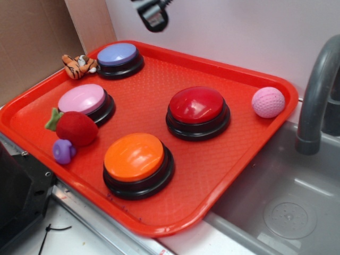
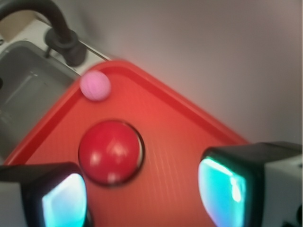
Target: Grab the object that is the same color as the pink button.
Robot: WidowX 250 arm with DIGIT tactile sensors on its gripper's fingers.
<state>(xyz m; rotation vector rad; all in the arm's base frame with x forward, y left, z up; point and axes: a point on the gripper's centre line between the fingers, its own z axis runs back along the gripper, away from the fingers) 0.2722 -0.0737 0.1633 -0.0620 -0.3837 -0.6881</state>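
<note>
A small dimpled pink ball [image 1: 268,102] lies in the right corner of the red tray [image 1: 234,154], close to the rim; the wrist view shows the ball [image 2: 95,85] at upper left near the tray's edge. The pink button [image 1: 82,99] stands at the tray's left side, out of the wrist view. My gripper [image 1: 153,14] hangs high over the tray's back edge, far from the ball. In the wrist view the gripper [image 2: 142,198] is open, with tray and part of the red button between its teal pads [image 2: 218,189].
A red button [image 1: 197,109] is mid-tray, an orange button [image 1: 135,159] in front, a lavender-blue button [image 1: 118,56] at the back. A red plush strawberry [image 1: 74,127], small purple toy [image 1: 64,151] and tiger toy [image 1: 78,66] lie left. A sink [image 1: 297,212] with a grey faucet [image 1: 316,90] is right.
</note>
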